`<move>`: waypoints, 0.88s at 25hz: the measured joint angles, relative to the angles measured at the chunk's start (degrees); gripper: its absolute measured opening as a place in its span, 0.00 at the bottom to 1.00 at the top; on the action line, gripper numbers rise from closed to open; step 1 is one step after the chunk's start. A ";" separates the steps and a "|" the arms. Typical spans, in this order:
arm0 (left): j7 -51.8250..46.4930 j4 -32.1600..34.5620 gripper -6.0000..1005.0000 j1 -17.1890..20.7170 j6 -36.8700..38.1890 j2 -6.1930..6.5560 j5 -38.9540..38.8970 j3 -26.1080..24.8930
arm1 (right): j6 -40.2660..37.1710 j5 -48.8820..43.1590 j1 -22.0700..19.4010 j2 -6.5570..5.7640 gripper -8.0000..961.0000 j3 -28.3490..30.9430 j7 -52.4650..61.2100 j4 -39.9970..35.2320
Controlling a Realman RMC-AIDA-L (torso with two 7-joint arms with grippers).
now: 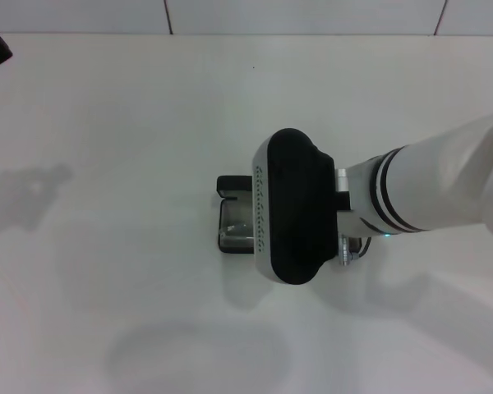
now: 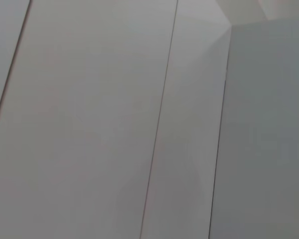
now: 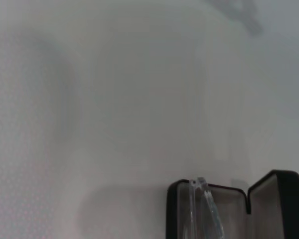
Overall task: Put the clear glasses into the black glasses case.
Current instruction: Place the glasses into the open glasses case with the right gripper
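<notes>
The clear glasses sit in the open black glasses case, which lies mid-table with its lid raised. The placing step looks nearly done; I'd judge the next move calls for letting go cleanly, lifting clear, perhaps closing the lid. The right gripper hovers directly over the case, its fingers hidden, so I can't tell their state. The left gripper is partly in sight at the upper left edge of the head view.
</notes>
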 joint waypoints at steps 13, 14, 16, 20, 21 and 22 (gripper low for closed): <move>0.07 -0.72 0.08 0.10 0.11 -0.21 -0.02 -0.01 | 3.46 -2.93 -1.80 0.00 0.07 -1.24 0.02 0.72; 0.06 -0.72 0.08 0.11 0.13 -0.21 -0.04 -0.01 | 3.79 -3.26 -1.92 0.01 0.07 -1.35 0.01 0.81; 0.06 -0.72 0.08 0.09 0.15 -0.21 -0.07 0.00 | 4.56 -4.00 -2.26 0.00 0.07 -1.60 0.01 0.94; 0.10 -0.72 0.08 0.10 0.13 -0.19 -0.09 0.00 | 5.37 -4.68 -2.38 0.00 0.07 -1.94 0.01 1.14; 0.10 -0.72 0.08 0.11 0.13 -0.19 -0.09 0.00 | 5.41 -4.74 -2.38 0.00 0.07 -1.97 0.02 1.18; 0.10 -0.72 0.08 0.10 0.13 -0.19 -0.09 0.00 | 5.42 -4.74 -2.38 0.01 0.07 -1.97 0.02 1.21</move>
